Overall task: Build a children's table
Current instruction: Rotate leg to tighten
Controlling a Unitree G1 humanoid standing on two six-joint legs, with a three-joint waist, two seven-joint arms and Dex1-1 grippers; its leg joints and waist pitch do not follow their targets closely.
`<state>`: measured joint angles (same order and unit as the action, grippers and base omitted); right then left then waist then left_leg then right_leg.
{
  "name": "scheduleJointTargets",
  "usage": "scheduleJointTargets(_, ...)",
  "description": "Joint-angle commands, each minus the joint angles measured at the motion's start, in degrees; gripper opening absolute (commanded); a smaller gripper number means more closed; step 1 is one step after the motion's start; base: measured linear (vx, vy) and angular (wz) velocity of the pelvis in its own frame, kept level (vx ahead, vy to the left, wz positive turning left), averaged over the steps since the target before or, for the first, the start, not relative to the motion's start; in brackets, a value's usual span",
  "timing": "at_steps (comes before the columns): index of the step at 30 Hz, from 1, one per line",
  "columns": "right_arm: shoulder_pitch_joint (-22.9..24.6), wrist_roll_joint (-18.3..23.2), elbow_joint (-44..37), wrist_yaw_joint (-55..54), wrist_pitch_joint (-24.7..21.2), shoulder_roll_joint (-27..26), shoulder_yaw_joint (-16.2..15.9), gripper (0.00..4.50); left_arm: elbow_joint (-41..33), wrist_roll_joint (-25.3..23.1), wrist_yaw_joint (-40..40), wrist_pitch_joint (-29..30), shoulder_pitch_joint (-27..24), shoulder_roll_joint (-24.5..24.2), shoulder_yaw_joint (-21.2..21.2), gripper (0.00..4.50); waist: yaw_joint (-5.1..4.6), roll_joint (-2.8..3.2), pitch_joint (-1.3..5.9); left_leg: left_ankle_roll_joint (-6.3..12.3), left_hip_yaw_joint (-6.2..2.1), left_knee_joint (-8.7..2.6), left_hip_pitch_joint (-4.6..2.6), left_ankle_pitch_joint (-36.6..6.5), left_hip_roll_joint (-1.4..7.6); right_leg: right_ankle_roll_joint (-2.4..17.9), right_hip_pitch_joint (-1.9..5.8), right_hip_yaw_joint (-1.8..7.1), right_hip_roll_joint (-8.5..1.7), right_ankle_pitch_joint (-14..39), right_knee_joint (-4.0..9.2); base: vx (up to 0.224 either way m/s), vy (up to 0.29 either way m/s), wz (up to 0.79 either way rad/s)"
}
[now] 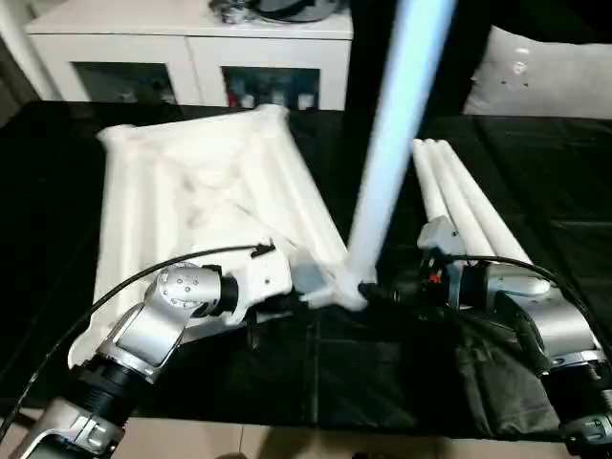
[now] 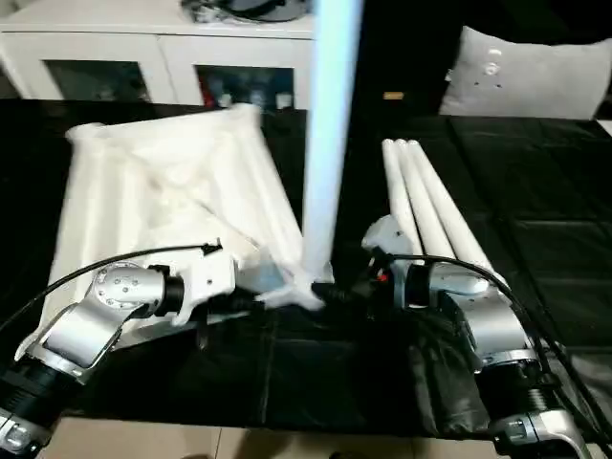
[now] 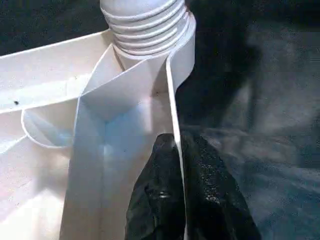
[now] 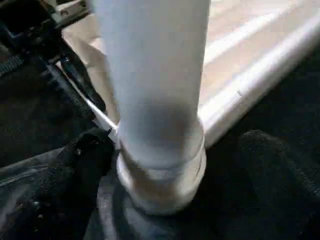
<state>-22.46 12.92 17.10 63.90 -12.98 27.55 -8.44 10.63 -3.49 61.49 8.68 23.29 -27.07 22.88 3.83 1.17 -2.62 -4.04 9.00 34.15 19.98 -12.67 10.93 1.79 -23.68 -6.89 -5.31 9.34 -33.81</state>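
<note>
The white tabletop (image 1: 191, 191) lies upside down on the black cloth, its ribbed underside facing up. One white leg (image 1: 392, 143) stands upright in the near right corner socket (image 3: 145, 25). My left gripper (image 3: 175, 150) is shut on the thin rim wall of the tabletop, just beside that socket. My right gripper (image 4: 170, 165) is at the foot of the upright leg (image 4: 155, 100). Its black fingers (image 4: 85, 150) stand open on either side of the leg, with a gap showing on one side. Three more legs (image 1: 464, 206) lie side by side on the cloth to the right.
A white cabinet (image 1: 191, 48) with glass doors stands behind the work. A grey cushion (image 1: 545, 72) rests at the back right. Black cloth (image 1: 382, 373) covers the work surface up to its near edge. A black cable (image 1: 124, 287) loops over my left forearm.
</note>
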Motion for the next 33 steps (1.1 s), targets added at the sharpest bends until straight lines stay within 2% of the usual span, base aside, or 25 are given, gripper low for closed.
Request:
scheduleJointTargets(1,-0.6,0.6,-0.6,3.2,0.0,1.2,-0.8,4.48,2.2,-1.2,4.7,-1.3,-0.3,-1.4,4.7,0.0,0.04,-0.78,3.36,5.89,0.13,-3.75,0.3,-5.2,2.23,11.0,3.68,3.46,-3.35,14.8,3.61,0.0,0.0,0.0)
scheduleJointTargets(2,-0.5,0.9,-0.7,3.9,-0.2,1.4,-1.0,4.48,2.3,-1.0,5.2,-1.6,-0.2,-1.5,4.8,0.0,0.12,-0.72,3.35,5.58,0.14,-3.78,0.26,-5.6,2.25,10.8,3.68,3.52,-3.4,15.2,3.67,0.0,0.0,0.0)
scheduleJointTargets(3,-0.5,1.2,-1.0,5.8,-0.7,1.8,-1.7,4.22,2.6,-0.8,7.0,-2.6,0.2,-2.1,4.9,0.0,0.18,-0.83,3.3,4.82,0.09,-3.91,0.24,-6.9,2.29,10.4,3.69,3.55,-3.41,16.2,3.81,0.0,0.0,0.0)
scheduleJointTargets(4,-0.5,1.3,-1.0,6.0,-0.8,1.9,-1.8,4.14,2.7,-0.8,7.2,-2.8,0.3,-2.2,4.9,0.0,0.23,-0.84,3.27,4.62,0.13,-3.94,0.2,-7.4,2.25,10.2,3.69,3.55,-3.4,16.8,3.89,0.0,0.0,0.0)
scheduleJointTargets(6,-0.6,1.5,-0.7,6.7,-1.1,2.0,-2.0,4.09,3.3,-0.7,8.3,-3.8,0.7,-2.6,5.0,0.0,0.33,-1.13,3.35,4.1,0.1,-3.92,0.24,-7.3,2.21,9.6,3.75,3.64,-3.5,17.4,3.86,0.0,0.0,0.0)
scheduleJointTargets(9,-0.8,1.2,-0.2,7.6,-1.1,2.0,-2.5,3.71,4.1,-0.8,9.0,-4.7,1.2,-2.7,5.0,0.0,0.53,-1.2,3.51,3.99,0.13,-3.77,0.32,-5.9,2.15,9.3,3.81,3.64,-3.51,17.1,3.74,0.0,0.0,0.0)
scheduleJointTargets(11,-0.8,1.0,0.1,8.1,-1.0,2.1,-2.8,3.61,4.5,-0.8,9.3,-5.0,1.4,-2.7,5.1,0.0,0.67,-1.23,3.57,4.15,0.11,-3.7,0.41,-5.2,2.12,9.5,3.86,3.58,-3.44,16.2,3.59,0.0,0.0,0.0)
scheduleJointTargets(16,-0.5,0.9,-0.2,8.9,-1.0,1.9,-3.3,3.04,5.1,-0.7,9.9,-5.7,1.4,-2.4,5.3,0.0,0.97,-1.31,3.72,4.36,0.16,-3.59,0.41,-3.9,2.18,10.2,3.92,3.6,-3.43,13.8,3.23,0.0,0.0,0.0)
scheduleJointTargets(17,-0.5,0.9,-0.2,9.0,-1.0,1.9,-3.3,3.04,5.1,-0.7,9.9,-5.7,1.3,-2.4,5.3,0.0,0.99,-1.28,3.67,4.35,0.16,-3.62,0.46,-4.0,2.18,10.2,3.94,3.58,-3.44,14.1,3.27,0.0,0.0,0.0)
scheduleJointTargets(19,-0.4,0.8,-0.4,9.1,-1.1,1.8,-3.4,2.77,5.0,-0.7,10.0,-5.8,1.1,-2.3,5.3,0.0,1.01,-1.32,3.69,4.23,0.19,-3.59,0.42,-4.3,2.13,9.9,3.94,3.57,-3.45,14.9,3.37,0.0,0.0,0.0)
scheduleJointTargets(22,-0.5,-0.1,-0.2,8.1,-0.3,1.2,-4.1,2.77,5.0,-0.7,10.0,-6.0,0.9,-2.4,5.5,0.0,1.0,-1.33,3.67,4.1,0.18,-3.62,0.42,-4.3,2.15,9.6,3.91,3.56,-3.42,15.4,3.42,0.0,0.0,0.0)
scheduleJointTargets(23,-0.6,0.2,0.0,8.0,-0.9,1.0,-4.0,3.03,5.0,-0.6,10.0,-6.1,0.9,-2.4,5.5,0.0,1.01,-1.3,3.69,4.04,0.19,-3.63,0.39,-4.4,2.15,9.6,3.91,3.55,-3.43,15.5,3.43,0.0,0.0,0.0)
scheduleJointTargets(28,-0.6,0.3,0.1,7.2,-0.8,0.6,-3.8,3.42,5.1,-0.6,10.0,-6.2,0.9,-2.4,5.5,0.0,1.0,-1.32,3.76,3.9,0.13,-3.64,0.41,-4.4,2.19,9.7,3.94,3.53,-3.41,14.9,3.33,0.0,0.0,0.0)
scheduleJointTargets(33,-0.1,0.1,-0.4,7.1,-0.7,0.5,-4.1,3.42,5.0,-0.7,10.0,-6.1,0.8,-2.4,5.6,0.0,1.05,-1.2,3.81,3.84,0.14,-3.61,0.35,-4.1,2.21,10.2,3.95,3.56,-3.38,13.6,3.16,0.0,0.0,0.0)
